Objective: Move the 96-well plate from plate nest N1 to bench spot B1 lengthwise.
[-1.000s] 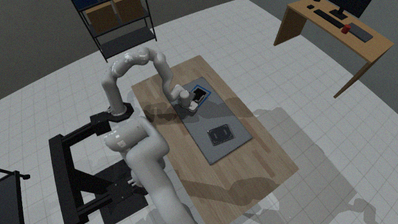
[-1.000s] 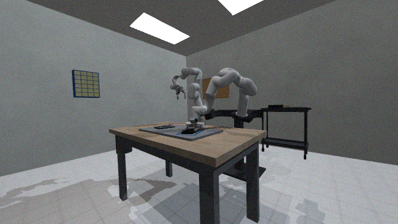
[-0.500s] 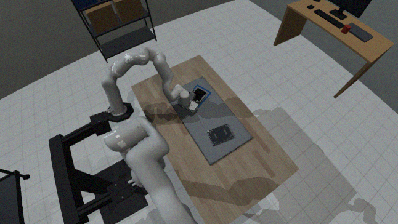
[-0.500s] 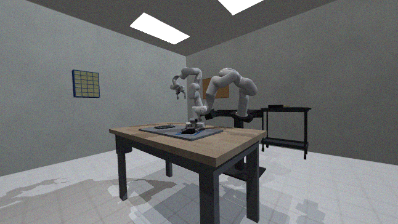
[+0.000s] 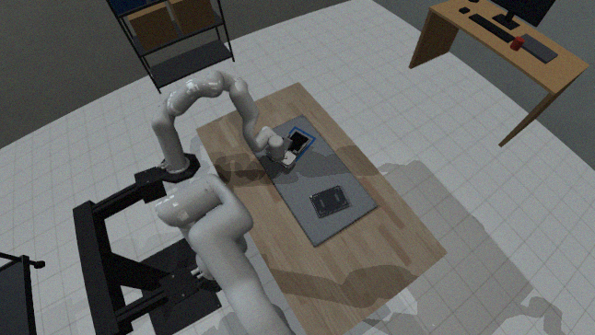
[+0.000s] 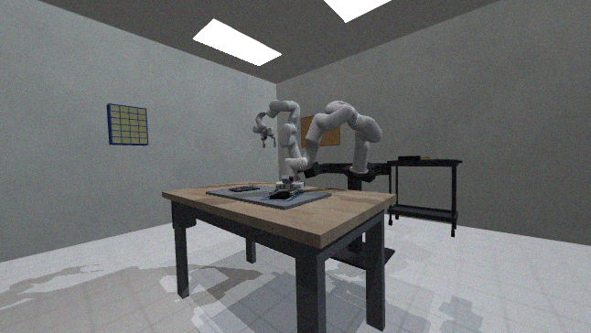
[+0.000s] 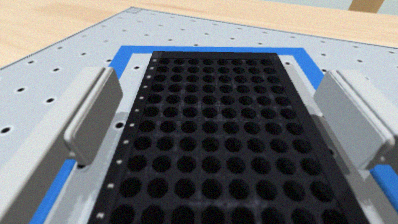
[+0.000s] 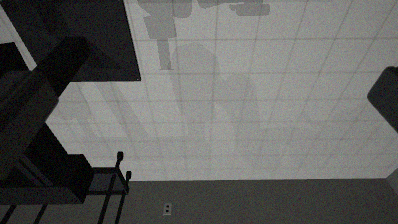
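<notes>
the wooden table (image 5: 401, 225) (image 6: 316, 226) (image 7: 50, 15) bears the grey board (image 5: 295, 195) (image 6: 316, 198) (image 7: 35, 112). the left arm (image 5: 198, 92) (image 6: 336, 119) reaches over it; the right arm (image 5: 226, 230) (image 6: 287, 107) is bent, its end out beyond the table. the right gripper (image 6: 269, 145) (image 8: 220, 95) hangs in the air with its fingers spread wide. the left gripper (image 5: 294, 148) (image 6: 284, 192) (image 7: 222, 120) is down at the board, fingers partly spread, one along each long side of the plate, a gap showing on both sides. the nest (image 5: 329, 202) (image 6: 244, 188) sits on the board, well apart from the plate. the blue outline (image 5: 306, 149) (image 7: 215, 49) frames the black plate (image 5: 299, 140) (image 6: 281, 195) (image 7: 215, 115), which lies lengthwise at b1, its far end right by the tape; i can't tell how the near end sits.
</notes>
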You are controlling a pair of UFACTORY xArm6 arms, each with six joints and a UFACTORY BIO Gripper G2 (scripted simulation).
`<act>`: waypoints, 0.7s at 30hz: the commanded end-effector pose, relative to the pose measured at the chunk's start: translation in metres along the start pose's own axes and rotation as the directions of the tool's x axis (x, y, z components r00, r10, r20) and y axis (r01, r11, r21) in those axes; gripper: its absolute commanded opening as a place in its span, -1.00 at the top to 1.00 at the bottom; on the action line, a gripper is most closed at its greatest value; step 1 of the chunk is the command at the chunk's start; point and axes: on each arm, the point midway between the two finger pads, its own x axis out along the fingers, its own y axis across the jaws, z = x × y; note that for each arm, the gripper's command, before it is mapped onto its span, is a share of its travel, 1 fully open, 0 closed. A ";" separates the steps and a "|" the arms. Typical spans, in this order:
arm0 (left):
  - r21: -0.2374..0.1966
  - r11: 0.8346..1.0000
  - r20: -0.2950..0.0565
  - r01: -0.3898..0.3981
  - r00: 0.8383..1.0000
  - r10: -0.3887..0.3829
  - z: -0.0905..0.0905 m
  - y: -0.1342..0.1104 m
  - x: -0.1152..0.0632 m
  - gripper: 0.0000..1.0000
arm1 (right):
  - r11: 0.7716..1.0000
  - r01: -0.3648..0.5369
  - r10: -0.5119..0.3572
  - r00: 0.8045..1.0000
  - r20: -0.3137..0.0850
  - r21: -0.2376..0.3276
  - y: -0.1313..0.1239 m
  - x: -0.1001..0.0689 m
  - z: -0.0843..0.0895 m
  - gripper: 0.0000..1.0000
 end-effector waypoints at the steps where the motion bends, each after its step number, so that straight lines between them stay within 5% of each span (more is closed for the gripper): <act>1: -0.002 1.000 0.002 0.000 1.000 0.000 0.001 -0.001 0.001 0.25 | 1.000 0.003 -0.003 1.000 0.000 0.000 -0.001 -0.001 0.000 -1.00; 7: -0.002 1.000 0.002 0.000 1.000 0.000 0.001 -0.001 0.001 0.25 | 1.000 0.003 -0.003 1.000 0.000 0.000 -0.001 -0.001 0.000 -1.00; 21: -0.002 1.000 0.002 0.000 1.000 0.000 0.033 -0.001 0.001 0.25 | 1.000 0.003 -0.003 1.000 0.000 0.000 -0.001 -0.001 0.000 -1.00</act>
